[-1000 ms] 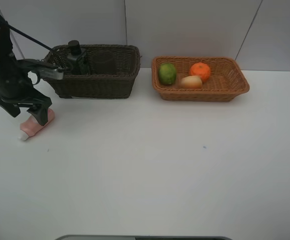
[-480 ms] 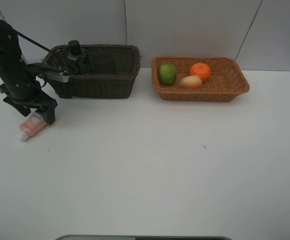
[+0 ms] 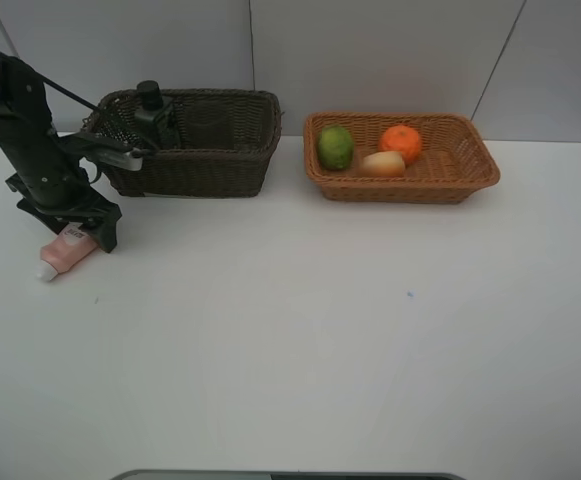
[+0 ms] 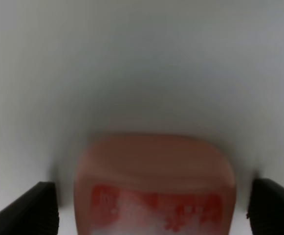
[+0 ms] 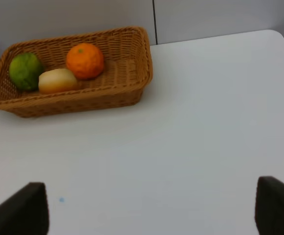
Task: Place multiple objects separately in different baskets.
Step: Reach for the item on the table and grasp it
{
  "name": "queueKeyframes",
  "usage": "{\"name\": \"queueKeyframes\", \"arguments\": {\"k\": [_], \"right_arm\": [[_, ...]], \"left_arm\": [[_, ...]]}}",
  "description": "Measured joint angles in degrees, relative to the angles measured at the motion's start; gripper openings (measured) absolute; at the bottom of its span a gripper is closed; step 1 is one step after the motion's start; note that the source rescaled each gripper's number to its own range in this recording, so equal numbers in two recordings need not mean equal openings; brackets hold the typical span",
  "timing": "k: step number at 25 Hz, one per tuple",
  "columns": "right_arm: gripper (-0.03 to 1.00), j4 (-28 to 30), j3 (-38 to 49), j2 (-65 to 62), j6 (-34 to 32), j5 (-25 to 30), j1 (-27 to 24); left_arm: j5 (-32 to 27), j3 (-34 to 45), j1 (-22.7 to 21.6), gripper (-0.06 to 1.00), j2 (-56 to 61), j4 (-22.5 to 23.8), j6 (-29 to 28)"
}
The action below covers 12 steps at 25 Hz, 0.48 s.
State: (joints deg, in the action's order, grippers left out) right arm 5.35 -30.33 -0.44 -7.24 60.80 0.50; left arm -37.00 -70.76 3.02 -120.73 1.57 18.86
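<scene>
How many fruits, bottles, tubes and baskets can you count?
Fruits: 3: round orange, green lime, pale yellowish peach-like fruit
Bottles: 1: dark green pump bottle
Tubes: 1: pink tube
Baskets: 2: dark brown wicker basket, light tan wicker basket
Total: 7

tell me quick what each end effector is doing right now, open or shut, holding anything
Left end effector: open, fingers on either side of the pink tube on the table, not closed on it.
Right end effector: open, holding nothing.
</scene>
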Motion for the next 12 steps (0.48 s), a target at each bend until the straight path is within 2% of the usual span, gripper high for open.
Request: {"name": "queueKeyframes", "arguments": {"k": [6, 8, 9, 12], "right_arm": [[0.81, 0.0, 0.0, 0.0, 0.0, 0.0, 0.0], [0.81, 0.0, 0.0, 0.0, 0.0, 0.0, 0.0], [0.81, 0.0, 0.0, 0.0, 0.0, 0.0, 0.0], [0.81, 0.0, 0.0, 0.0, 0.0, 0.0, 0.0]], "left_arm": [[0.17, 0.0, 0.0, 0.97, 0.0, -0.16, 0.0], [0.17, 0.0, 0.0, 0.86, 0.0, -0.16, 0.0], [0.22, 0.0, 0.0, 0.72, 0.0, -0.16, 0.0], [0.22, 0.0, 0.0, 0.7, 0.0, -0.16, 0.0]]}}
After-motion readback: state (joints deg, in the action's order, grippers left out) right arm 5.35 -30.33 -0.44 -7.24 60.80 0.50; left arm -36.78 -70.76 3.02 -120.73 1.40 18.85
